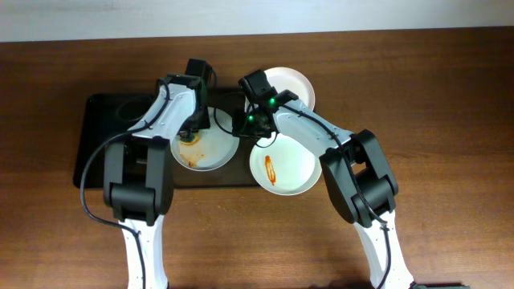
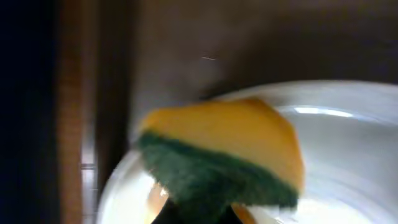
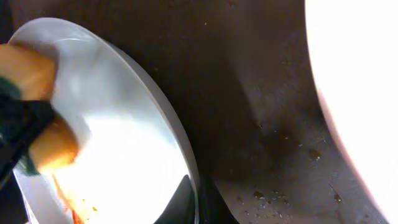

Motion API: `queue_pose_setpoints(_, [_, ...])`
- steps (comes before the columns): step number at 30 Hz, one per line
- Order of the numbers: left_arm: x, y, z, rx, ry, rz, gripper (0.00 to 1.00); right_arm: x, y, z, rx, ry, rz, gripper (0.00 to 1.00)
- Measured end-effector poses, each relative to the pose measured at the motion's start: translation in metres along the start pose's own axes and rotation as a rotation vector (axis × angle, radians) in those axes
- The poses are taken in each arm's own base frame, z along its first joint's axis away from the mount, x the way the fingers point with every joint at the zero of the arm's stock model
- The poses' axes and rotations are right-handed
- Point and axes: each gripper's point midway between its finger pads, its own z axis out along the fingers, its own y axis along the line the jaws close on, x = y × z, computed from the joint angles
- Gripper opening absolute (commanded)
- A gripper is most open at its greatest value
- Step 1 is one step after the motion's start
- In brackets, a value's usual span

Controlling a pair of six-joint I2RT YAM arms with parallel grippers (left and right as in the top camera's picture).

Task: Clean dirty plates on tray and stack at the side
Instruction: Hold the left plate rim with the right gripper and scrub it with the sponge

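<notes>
Worktop: dark brown wood grain (image 1: pixel 48 72) is seen under everything.
Room: only a pale strip of wall (image 1: pixel 241 16) is shown along the far edge.
Tray: the dark brown tray (image 1: pixel 104 120) lies left of centre on the worktop. Its left part is mostly covered by the left plate, and small droplets are seen on its surface in the right wrist view.
Left pincer: the left pincer (image 1: pixel 193 132) is lowered over the left plate and closed on a sponge.
Sponge: a yellow sponge (image 2: pixel 217 155) with a green scouring layer is pressed onto the plate's white surface.
Left plate: the left plate (image 1: pixel 213 152) sits on the tray's left and middle, with orange-red smears on its left side.
Right pincer: the right pincer (image 3: pixel 198 208) is narrowed on the left plate's rim, one dark finger on either side.
Rear plate: the rear plate (image 1: pixel 293 84) is plain white, beyond the tray's far right corner.
Front plate: the front plate (image 1: pixel 285 168) carries an orange-red streak left of its centre. It lies at the tray's right end, mostly over the worktop.
Hidden: the left wrist view is blurred and the fingers are barely shown there. The left plate's far rim is covered by both arms from overhead. Part of the rear plate is cut off by the right arm, so contact with the tray cannot be told.
</notes>
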Motion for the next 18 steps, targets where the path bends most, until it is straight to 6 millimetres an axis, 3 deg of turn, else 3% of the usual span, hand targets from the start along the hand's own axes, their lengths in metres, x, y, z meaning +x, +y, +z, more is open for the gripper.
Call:
queue_pose_setpoints(2, [0.001, 0.015, 0.003, -0.092, -0.009, -0.015, 0.01, 0.001, 0.000, 0.000, 0.001, 0.002, 0.001, 0.04])
queue_pose_setpoints(4, [0.016, 0.021, 0.000, -0.129, 0.070, 0.009, 0.01, 0.003, -0.002, 0.000, 0.008, 0.013, 0.005, 0.04])
queue_pose_setpoints(6, [0.015, 0.015, -0.010, -0.081, 0.156, 0.025, 0.01, 0.006, -0.006, -0.001, 0.020, 0.027, 0.015, 0.04])
queue_pose_setpoints(7, [-0.005, 0.007, -0.029, 0.000, 0.141, 0.031, 0.01, 0.007, -0.008, -0.001, 0.026, 0.032, 0.020, 0.04])
queue_pose_setpoints(9, [-0.055, 0.004, -0.088, 0.140, -0.007, 0.002, 0.01, 0.006, -0.011, -0.002, 0.032, 0.034, 0.026, 0.04])
queue_pose_setpoints(10, [-0.080, 0.010, -0.131, 0.208, -0.115, -0.024, 0.01, 0.007, -0.012, -0.002, 0.034, 0.035, 0.028, 0.04])
queue_pose_setpoints(11, [-0.085, 0.016, -0.146, 0.224, -0.140, -0.034, 0.01, 0.007, -0.012, -0.002, 0.034, 0.035, 0.027, 0.04])
queue_pose_setpoints(12, [-0.087, 0.024, -0.153, 0.234, -0.148, -0.045, 0.01, 0.007, -0.012, -0.002, 0.034, 0.035, 0.027, 0.04])
queue_pose_setpoints(14, [-0.087, 0.037, -0.150, 0.233, -0.131, -0.066, 0.01, 0.006, -0.013, -0.003, 0.041, 0.032, 0.012, 0.04])
queue_pose_setpoints(16, [-0.090, 0.057, -0.143, 0.221, -0.121, -0.104, 0.01, 0.006, -0.026, -0.016, 0.139, 0.021, -0.021, 0.04])
queue_pose_setpoints(17, [-0.091, 0.062, -0.142, 0.219, -0.120, -0.115, 0.01, 0.005, -0.031, -0.030, 0.210, 0.010, -0.059, 0.04])
queue_pose_setpoints(18, [-0.091, 0.066, -0.141, 0.217, -0.119, -0.124, 0.01, -0.007, -0.025, -0.056, 0.285, -0.053, -0.132, 0.04])
